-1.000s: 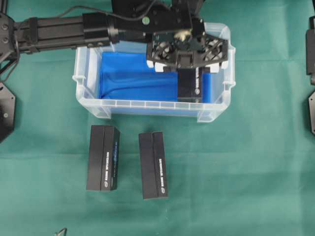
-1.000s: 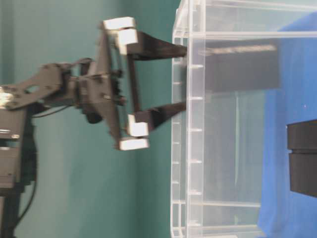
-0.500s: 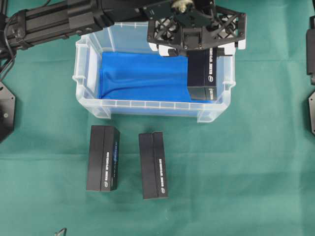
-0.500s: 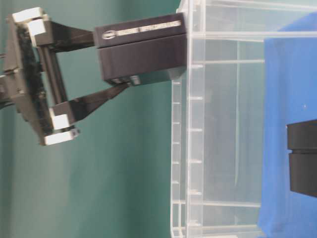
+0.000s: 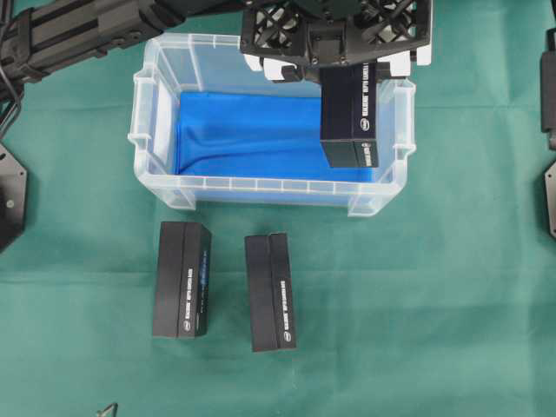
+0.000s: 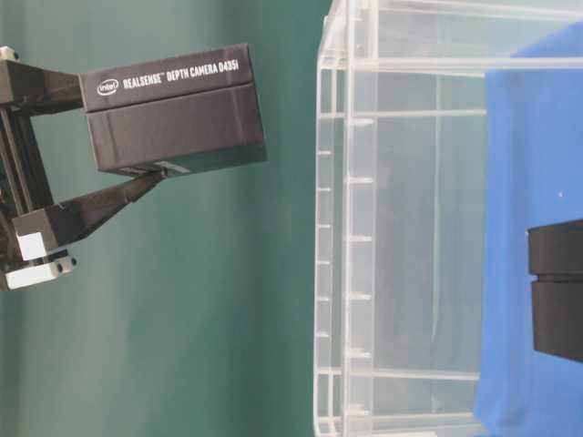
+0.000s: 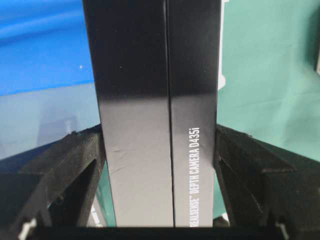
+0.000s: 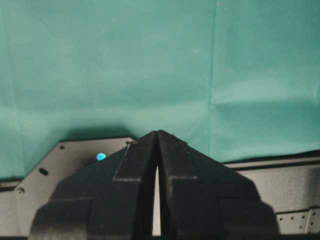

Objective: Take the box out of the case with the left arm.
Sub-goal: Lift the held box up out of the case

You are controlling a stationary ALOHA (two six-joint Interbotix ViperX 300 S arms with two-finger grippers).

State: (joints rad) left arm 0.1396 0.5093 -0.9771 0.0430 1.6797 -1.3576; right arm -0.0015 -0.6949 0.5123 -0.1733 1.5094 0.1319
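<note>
My left gripper is shut on the black box, its white lettering reading "RealSense Depth Camera D435i". The box hangs in the air over the right end of the case, a clear plastic tub with a blue lining. In the table-level view, which is turned on its side, the box is wholly outside the case's rim, with a gap between them. The left wrist view shows both black fingers pressed against the box's long sides. My right gripper is shut on nothing, well above the green cloth.
Two more black boxes lie side by side on the green cloth in front of the case. One of them shows in front of the case wall. Parts of the right arm sit at the right edge.
One second ago the left gripper was down inside the case around the box. It has since risen with the box, which now hangs outside the rim.
</note>
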